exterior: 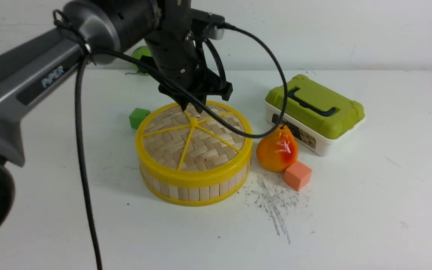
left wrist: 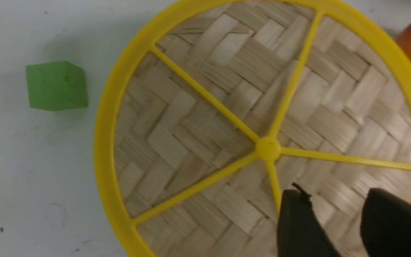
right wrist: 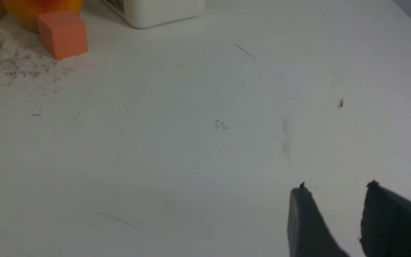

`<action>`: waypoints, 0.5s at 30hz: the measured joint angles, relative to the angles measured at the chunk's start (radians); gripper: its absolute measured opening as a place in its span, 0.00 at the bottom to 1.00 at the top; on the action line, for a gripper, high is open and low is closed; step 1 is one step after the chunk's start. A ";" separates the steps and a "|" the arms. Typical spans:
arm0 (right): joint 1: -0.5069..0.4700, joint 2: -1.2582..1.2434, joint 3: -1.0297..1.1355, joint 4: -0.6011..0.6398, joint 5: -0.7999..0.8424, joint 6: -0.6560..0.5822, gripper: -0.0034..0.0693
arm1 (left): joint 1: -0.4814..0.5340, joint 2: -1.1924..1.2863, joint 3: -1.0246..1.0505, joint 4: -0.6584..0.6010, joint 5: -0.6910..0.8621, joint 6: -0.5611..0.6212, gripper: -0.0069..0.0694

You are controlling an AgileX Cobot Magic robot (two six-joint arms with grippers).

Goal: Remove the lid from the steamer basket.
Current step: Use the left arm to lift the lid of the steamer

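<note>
The lid, a woven bamboo disc with a yellow rim and spokes, sits on the steamer basket at the table's middle. My left gripper hangs just above the lid's far half, close to the hub. In the left wrist view the left gripper is open, with bare lid weave showing between its fingers and one spoke beside a fingertip. My right gripper is open over bare table and holds nothing; it is out of the front view.
A green cube lies left of the basket. An orange pear and an orange cube sit to its right, with a white box with a green lid behind them. The left arm's black cable loops over the lid.
</note>
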 joint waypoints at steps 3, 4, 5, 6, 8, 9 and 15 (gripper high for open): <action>0.000 0.000 0.000 0.000 0.000 0.000 0.38 | 0.000 0.038 0.000 0.033 -0.040 -0.024 0.64; 0.000 0.000 0.000 0.000 0.000 0.000 0.38 | 0.000 0.045 0.000 0.036 -0.052 -0.028 0.68; 0.000 0.000 0.000 0.000 0.000 0.000 0.38 | 0.000 0.051 -0.001 0.036 -0.060 -0.029 0.70; 0.000 0.000 0.000 0.000 0.000 0.000 0.38 | 0.000 0.056 -0.001 0.038 -0.067 -0.031 0.71; 0.000 0.000 0.000 0.000 0.000 0.000 0.38 | 0.000 0.066 -0.002 0.038 -0.082 -0.031 0.73; 0.000 0.000 0.000 0.000 0.000 0.000 0.38 | 0.000 0.071 -0.002 0.038 -0.091 -0.031 0.73; 0.000 0.000 0.000 0.000 0.000 0.000 0.38 | 0.000 0.101 -0.006 0.054 -0.103 -0.033 0.68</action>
